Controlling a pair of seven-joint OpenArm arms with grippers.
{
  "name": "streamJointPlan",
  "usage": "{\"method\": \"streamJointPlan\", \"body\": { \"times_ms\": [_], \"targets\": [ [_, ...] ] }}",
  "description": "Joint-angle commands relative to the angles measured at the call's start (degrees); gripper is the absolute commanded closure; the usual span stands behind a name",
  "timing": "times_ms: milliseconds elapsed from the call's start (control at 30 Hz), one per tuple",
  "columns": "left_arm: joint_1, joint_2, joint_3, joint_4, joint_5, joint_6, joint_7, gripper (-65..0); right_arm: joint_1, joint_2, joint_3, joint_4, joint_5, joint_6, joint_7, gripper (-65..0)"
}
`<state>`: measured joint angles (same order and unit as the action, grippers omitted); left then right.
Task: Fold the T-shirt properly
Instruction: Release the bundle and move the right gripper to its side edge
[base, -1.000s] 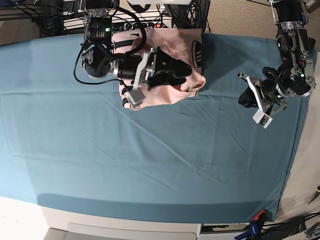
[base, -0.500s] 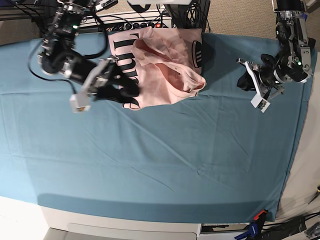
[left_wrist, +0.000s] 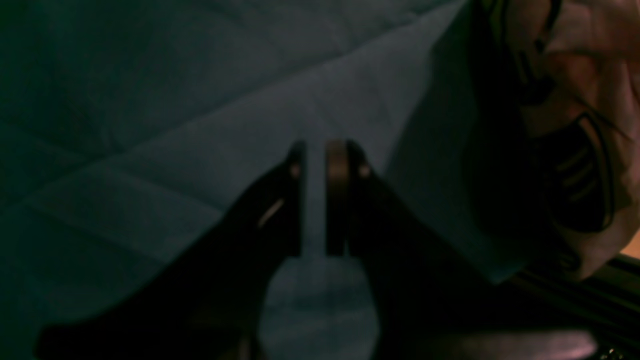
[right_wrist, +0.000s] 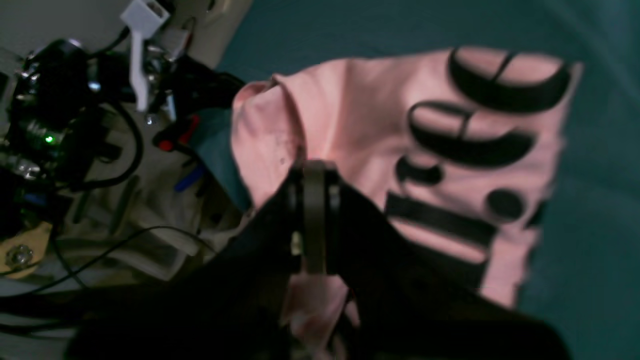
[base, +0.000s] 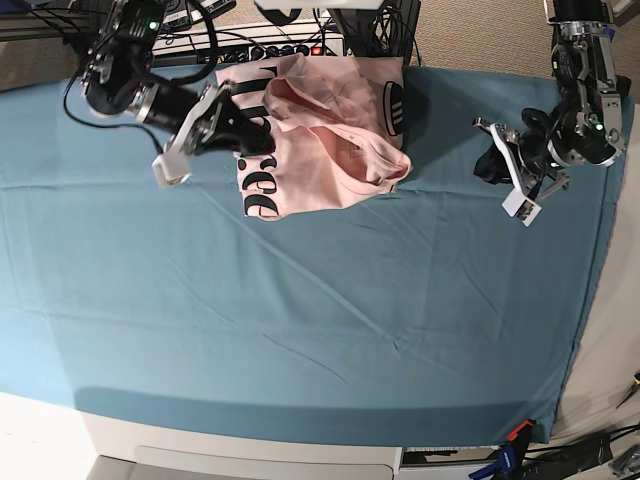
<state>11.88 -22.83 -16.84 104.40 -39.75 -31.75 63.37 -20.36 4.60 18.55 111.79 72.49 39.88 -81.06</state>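
The pale pink T-shirt (base: 330, 140) lies bunched at the table's far edge, black lettering up, with folds toward its right side. My right gripper (base: 268, 138) reaches in from the left over the shirt's left edge. In the right wrist view its jaws (right_wrist: 314, 167) are together above the lettered T-shirt (right_wrist: 400, 150); I cannot tell whether they pinch any fabric. My left gripper (base: 484, 166) hovers over the teal sheet to the right of the shirt. In the left wrist view the left gripper (left_wrist: 315, 165) shows only a thin slit, nothing in it, and the T-shirt (left_wrist: 575, 100) is at the right.
The teal cloth sheet (base: 300, 300) covers the whole table. Cables and a power strip (base: 280, 48) run behind the shirt at the far edge and also show in the right wrist view (right_wrist: 75, 125). The sheet's right edge (base: 590, 300) drops off beside the left arm.
My right gripper left the middle of the shirt, swung out to the left, and has now come back to the shirt's left edge. The left arm shifted slightly, then stayed.
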Motion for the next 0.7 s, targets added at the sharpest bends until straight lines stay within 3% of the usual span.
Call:
{"method": "streamJointPlan", "body": {
  "times_ms": [0, 167, 467, 667],
  "targets": [
    [-0.4, -0.7, -0.3, 1.0, -1.0, -0.2, -1.0, -8.7, -0.7, 0.3, -0.6, 1.3, 1.8, 0.1, 1.1, 0.0],
    [-0.4, -0.7, -0.3, 1.0, -1.0, -0.2, -1.0, -8.7, -4.7, 0.3, -7.3, 1.6, 1.8, 0.1, 1.1, 0.0],
    [-0.4, -0.7, -0.3, 1.0, -1.0, 0.9, -1.1, -8.7, -4.3, 0.3, -29.2, 1.6, 1.8, 0.1, 1.1, 0.0],
    [-0.4, -0.7, -0.3, 1.0, -1.0, 0.9, -0.8, -8.7, 1.4, -2.1, -30.7, 1.6, -2.2, 0.1, 1.1, 0.0]
  ]
}}
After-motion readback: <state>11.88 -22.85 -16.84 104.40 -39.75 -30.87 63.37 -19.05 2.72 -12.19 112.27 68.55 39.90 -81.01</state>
